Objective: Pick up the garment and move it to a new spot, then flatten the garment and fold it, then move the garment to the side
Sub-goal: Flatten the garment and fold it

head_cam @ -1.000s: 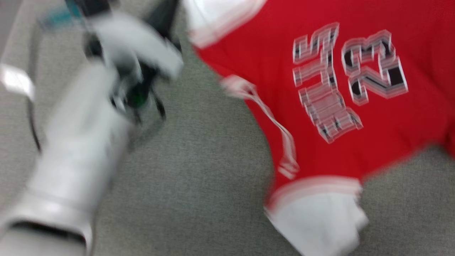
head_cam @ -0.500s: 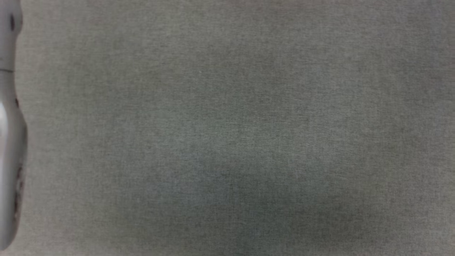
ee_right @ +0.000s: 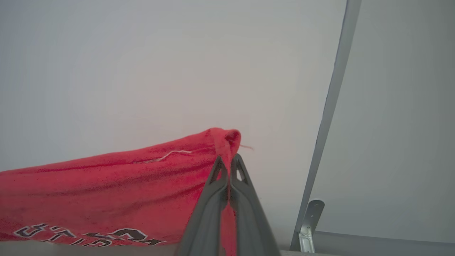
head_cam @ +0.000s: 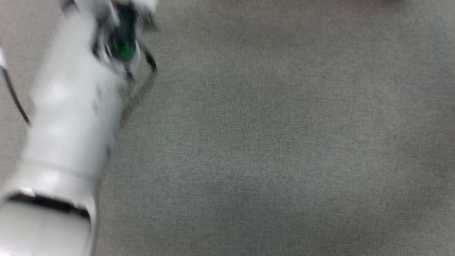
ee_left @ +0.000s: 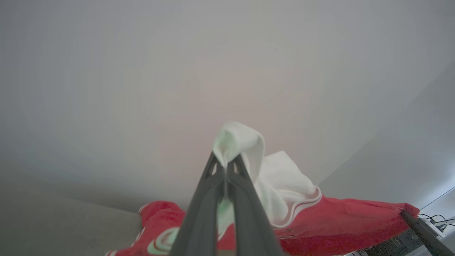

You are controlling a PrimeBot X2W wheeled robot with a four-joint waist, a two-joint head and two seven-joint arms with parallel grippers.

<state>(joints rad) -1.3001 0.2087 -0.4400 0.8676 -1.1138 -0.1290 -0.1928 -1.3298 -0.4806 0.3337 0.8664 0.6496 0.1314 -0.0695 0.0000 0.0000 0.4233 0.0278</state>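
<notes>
Left fingers (ee_left: 208, 199) are pinched shut on the white sleeve (ee_left: 241, 140) of the garment (ee_left: 337, 220). The sleeve pokes up in a little fold just past the tips. Right fingers (ee_right: 213, 202) are pinched shut too, on a bunched red corner of the garment (ee_right: 106, 185). A thin loose thread sticks out by that corner.

The garment is up in the air, held at both ends. It hangs between the two grips like a red sheet that sags a bit in the middle. In the left wrist view the white sleeve runs down into striped trim and then into the long red part. More red cloth with white trim hangs low near the grey surface (ee_left: 53, 220), and I cannot tell if it touches. At the far red end a thin dark bar (ee_left: 421, 233) meets the corner. In the right wrist view some black print with white edges (ee_right: 89, 236) shows along the bottom of the red cloth, but it is cut off.

Behind the garment is a plain pale wall (ee_right: 142, 64). A grey metal post (ee_right: 330, 106) stands to the right, with a small metal bracket (ee_right: 309, 220) at its foot.

In the head view the pale left arm (head_cam: 64, 117) is blurry, with a small green light (head_cam: 124, 49) near its top end. It reaches over the grey woven surface (head_cam: 266, 142).
</notes>
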